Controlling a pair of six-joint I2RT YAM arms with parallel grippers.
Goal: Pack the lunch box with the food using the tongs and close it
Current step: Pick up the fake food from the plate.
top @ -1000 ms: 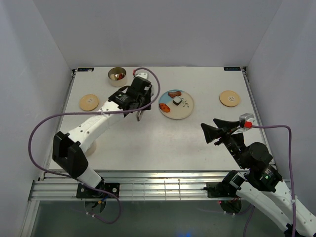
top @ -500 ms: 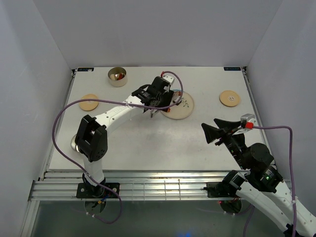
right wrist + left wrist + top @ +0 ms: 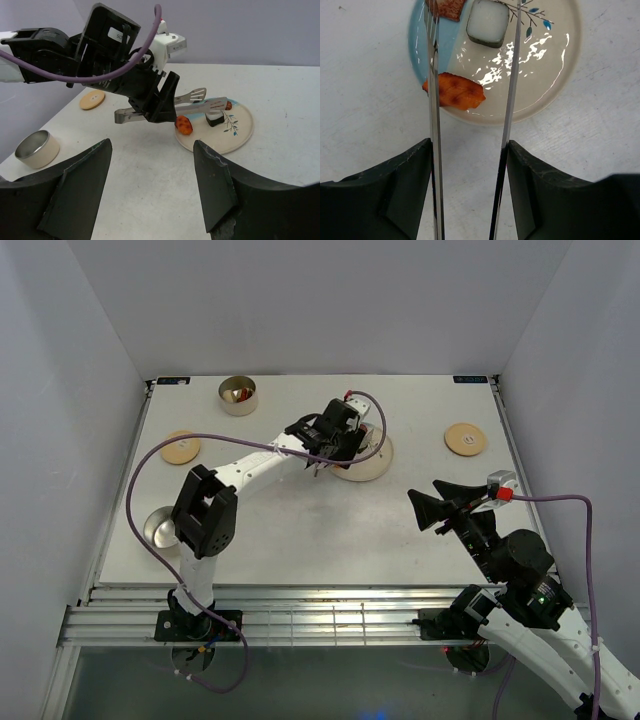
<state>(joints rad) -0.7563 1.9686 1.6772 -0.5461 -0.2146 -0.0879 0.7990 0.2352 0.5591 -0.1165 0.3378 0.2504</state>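
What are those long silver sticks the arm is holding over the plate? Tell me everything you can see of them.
They are the tongs: two slim, shiny grey metal arms joined at the back end, with flat slotted tips. The left gripper clamps them toward the joined end, one finger outside each arm. They lie roughly level, arms spread, tips over the plate, with most of the orange piece showing between them. Whether they touch any food is unclear.

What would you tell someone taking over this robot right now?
Grippers: the left gripper is holding the tongs, whose tips are open over the plate. The right gripper is open and empty.
Food on the plate: orange piece, white piece, brown piece.
Done: the far tin seems to hold some food.
The near tin looks empty; left lid and right lid are off.
Left to do: pack the pieces, stack, close.
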